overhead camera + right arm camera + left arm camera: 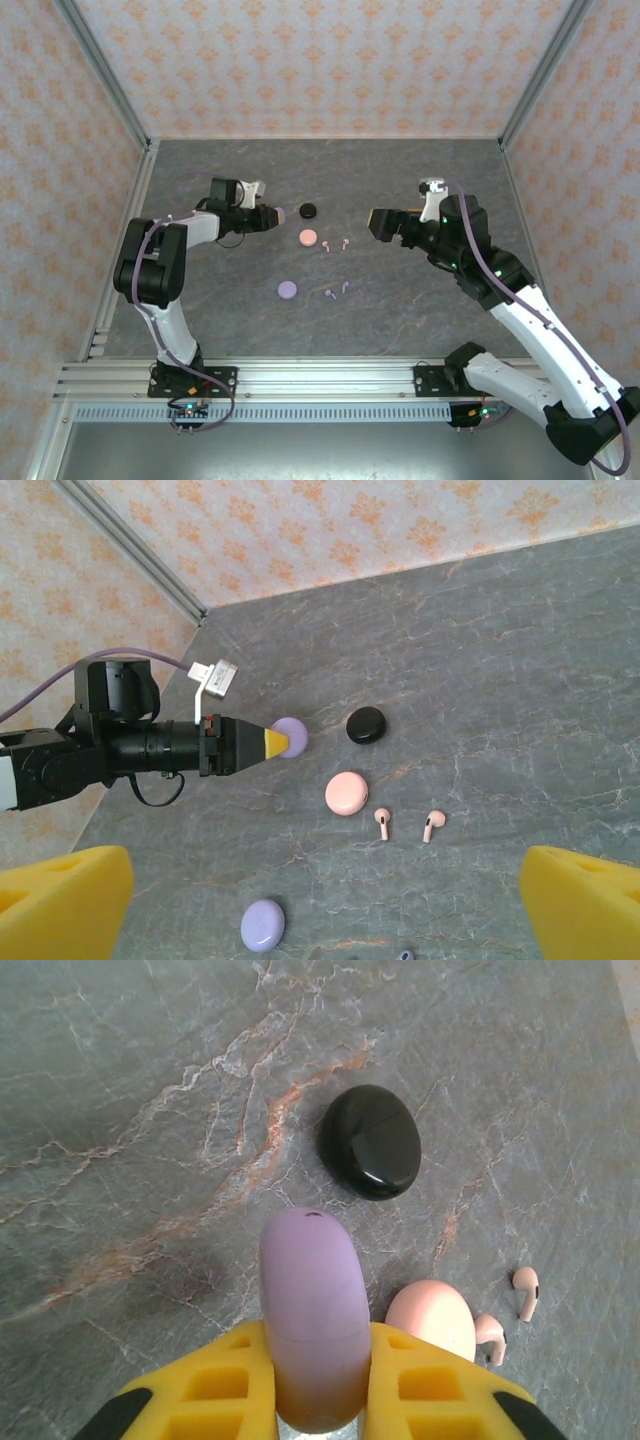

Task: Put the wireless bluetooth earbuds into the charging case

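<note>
Left gripper [315, 1385] clamped on lavender case [312, 1300], edge-on. Right gripper [325, 900] spread wide, empty. Hold your clamp steady; set case down beside black and pink cases.

Black case [371, 1141], pink case [431, 1318] close ahead of left end effector [315, 1360]; two pink earbuds on table [120, 1080] beyond.

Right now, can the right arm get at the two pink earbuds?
Probably yes. The right gripper is open and empty, and the pink earbuds lie apart on bare table beside the pink case, with nothing across the way.
</note>
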Controlling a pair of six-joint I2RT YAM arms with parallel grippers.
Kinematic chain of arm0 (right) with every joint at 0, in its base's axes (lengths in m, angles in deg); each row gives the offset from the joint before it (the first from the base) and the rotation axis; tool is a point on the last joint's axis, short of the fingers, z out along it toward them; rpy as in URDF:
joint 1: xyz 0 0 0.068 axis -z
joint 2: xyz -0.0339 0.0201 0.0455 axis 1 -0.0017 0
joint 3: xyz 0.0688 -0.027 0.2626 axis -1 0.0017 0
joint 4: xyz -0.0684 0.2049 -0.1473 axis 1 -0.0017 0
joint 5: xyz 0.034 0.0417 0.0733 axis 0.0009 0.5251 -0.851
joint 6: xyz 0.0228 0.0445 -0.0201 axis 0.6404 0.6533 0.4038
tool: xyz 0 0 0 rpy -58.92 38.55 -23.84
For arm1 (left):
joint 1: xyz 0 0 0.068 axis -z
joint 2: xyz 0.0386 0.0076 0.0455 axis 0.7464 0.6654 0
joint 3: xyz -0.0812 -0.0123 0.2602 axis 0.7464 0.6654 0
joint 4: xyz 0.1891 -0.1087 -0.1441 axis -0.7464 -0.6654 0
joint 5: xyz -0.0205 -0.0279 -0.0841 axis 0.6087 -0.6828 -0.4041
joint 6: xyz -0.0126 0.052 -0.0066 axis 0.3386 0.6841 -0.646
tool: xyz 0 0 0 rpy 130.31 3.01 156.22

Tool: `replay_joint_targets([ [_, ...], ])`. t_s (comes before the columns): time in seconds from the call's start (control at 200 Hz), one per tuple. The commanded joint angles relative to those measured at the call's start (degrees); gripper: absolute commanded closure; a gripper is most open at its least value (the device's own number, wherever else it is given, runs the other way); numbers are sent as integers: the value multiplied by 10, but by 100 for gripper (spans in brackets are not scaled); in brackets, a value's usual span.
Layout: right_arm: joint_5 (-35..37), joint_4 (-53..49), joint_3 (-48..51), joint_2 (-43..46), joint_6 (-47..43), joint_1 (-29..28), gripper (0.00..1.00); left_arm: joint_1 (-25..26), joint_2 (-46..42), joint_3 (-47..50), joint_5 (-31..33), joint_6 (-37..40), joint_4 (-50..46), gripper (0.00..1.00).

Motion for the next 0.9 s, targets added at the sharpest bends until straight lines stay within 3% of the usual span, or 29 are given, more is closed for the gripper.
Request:
replay_joint_targets([
  [0.0,5,8,6,-4,8,3,1,-1,17,-22,-27,-5,-6,77],
  [0.515,46,-78,-37,-66,21,2,1,-1,27,-13,32,8,-21,55],
  [0.731,54,-119,-52,-99,20,-4,1,-1,-68,20,70,0,-10,44],
  [0.896,68,-116,-45,-136,19,-54,1,-1,-170,68,99,-20,13,41],
])
